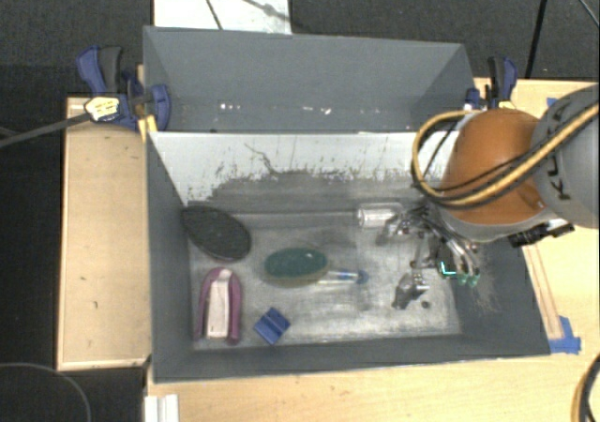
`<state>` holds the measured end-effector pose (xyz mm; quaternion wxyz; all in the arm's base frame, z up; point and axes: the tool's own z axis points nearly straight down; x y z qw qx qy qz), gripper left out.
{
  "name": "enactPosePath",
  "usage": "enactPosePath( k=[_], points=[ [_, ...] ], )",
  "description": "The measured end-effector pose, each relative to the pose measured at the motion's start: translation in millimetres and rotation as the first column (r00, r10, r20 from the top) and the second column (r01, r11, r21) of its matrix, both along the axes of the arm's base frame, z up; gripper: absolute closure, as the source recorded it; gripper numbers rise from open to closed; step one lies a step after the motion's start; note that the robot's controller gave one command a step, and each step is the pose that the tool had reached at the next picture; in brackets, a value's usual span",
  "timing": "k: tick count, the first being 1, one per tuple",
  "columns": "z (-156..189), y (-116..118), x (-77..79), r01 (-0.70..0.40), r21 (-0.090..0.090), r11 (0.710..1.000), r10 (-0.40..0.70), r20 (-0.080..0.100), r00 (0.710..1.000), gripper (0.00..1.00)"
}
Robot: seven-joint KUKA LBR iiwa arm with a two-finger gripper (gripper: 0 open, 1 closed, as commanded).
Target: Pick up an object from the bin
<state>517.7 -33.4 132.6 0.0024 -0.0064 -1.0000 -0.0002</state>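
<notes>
The grey metal bin [300, 82] is the biggest thing here, and my gripper [410, 296] is down near its floor at the right end in the camera view, under the rounded orange cover [492, 172] on my wrist with its looped black and yellow cables [433, 176]. Whether my gripper is spread or pressed together I cannot tell (the metal parts run together from this angle), and I see nothing held in it. Below it is scuffed bare floor. Well off to its left and a little toward the back wall lies a dark grey flat oval pad [217, 233]. Nearer, still on its left, is a green oval-headed brush [295, 264], whose clear plastic handle with a blue tip [339, 277] points toward my gripper and stops short of it. Farthest left, near the front corner, rests a purple brush with a white bristle strip. Just behind my gripper, close to the back wall, lies a small clear plastic piece [374, 217]. Smallest is a blue block [272, 324], beside the purple brush near the front wall.
</notes>
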Motion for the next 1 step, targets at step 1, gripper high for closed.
enactPosePath(
  k=[1],
  points=[
    [-60.7, 25.2, 2.0, 0.207, 0.001, 0.978, -0.207, 0.010, 0.978, 0.00]
  ],
)
